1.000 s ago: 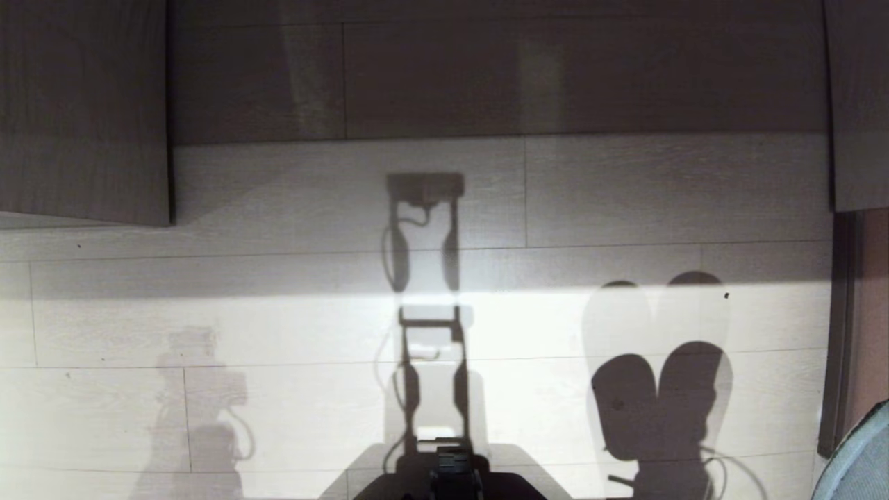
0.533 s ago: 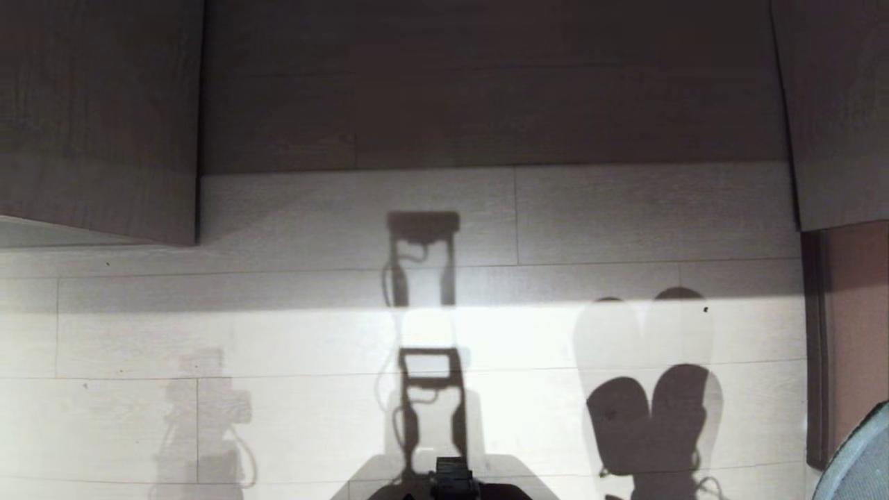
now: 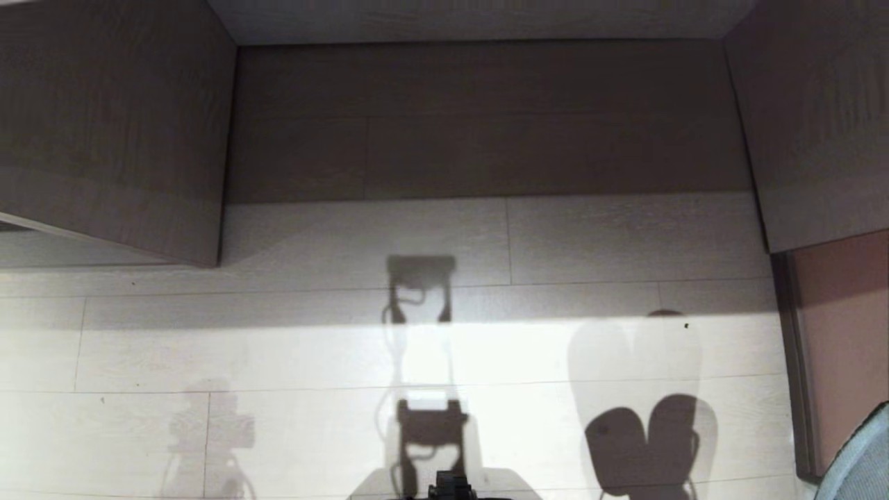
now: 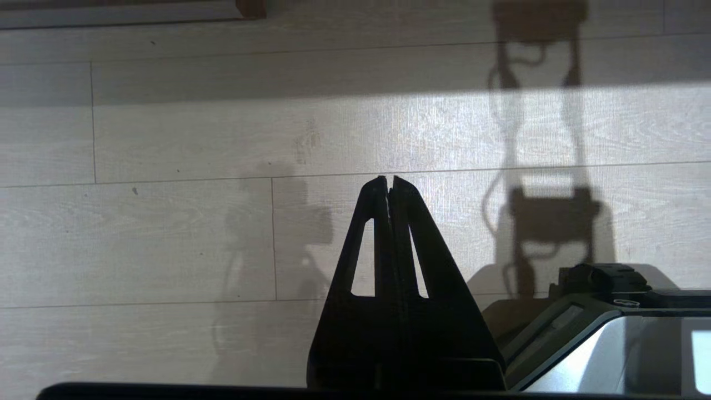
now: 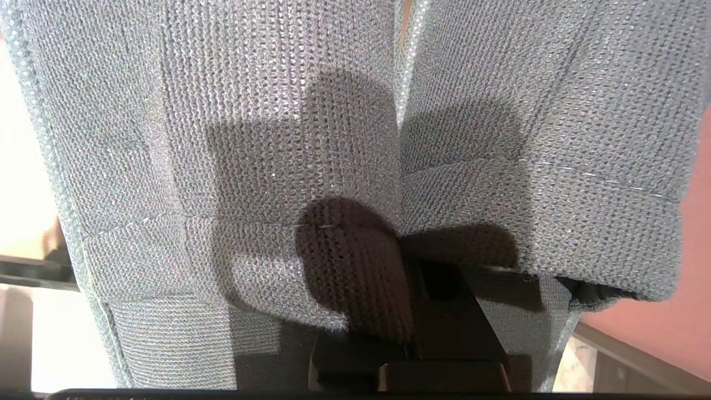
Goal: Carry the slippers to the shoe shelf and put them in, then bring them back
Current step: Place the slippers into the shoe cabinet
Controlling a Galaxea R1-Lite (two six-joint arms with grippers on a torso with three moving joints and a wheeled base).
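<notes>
On the floor before the shelf, seen from above:
Writing: no brand, label or lettering can be read in any view.
Shelf: the shoe shelf [image 3: 486, 118] is a low, open-front recess of taupe wood grain at the far edge of the head view; its inside is dark and shadowed, and its top is cut off.
Floor: pale wood-look planks [image 3: 278, 347], half in bright light, half in shade.
Slippers: the slippers [image 5: 344, 139] fill the right wrist view as two grey knitted pieces side by side, so close that their full shape cannot be made out. In the head view only a pale grey curve shows at the lower right corner [image 3: 861, 458], mostly cut off.
Right gripper: the right gripper [image 5: 416, 289] is clamped on the slippers, its dark fingers [image 5: 439, 311] partly buried in the knit.
Left gripper: the left gripper [image 4: 390, 183] hangs over bare floor, holding nothing, its two black fingers [image 4: 377, 244] pressed together.
Shadows: dark outlines of the robot and of two rounded shapes lie across the lit planks.
Robot base: a dark edge [image 3: 450, 486] shows at the bottom of the head view, mostly cut off.
</notes>
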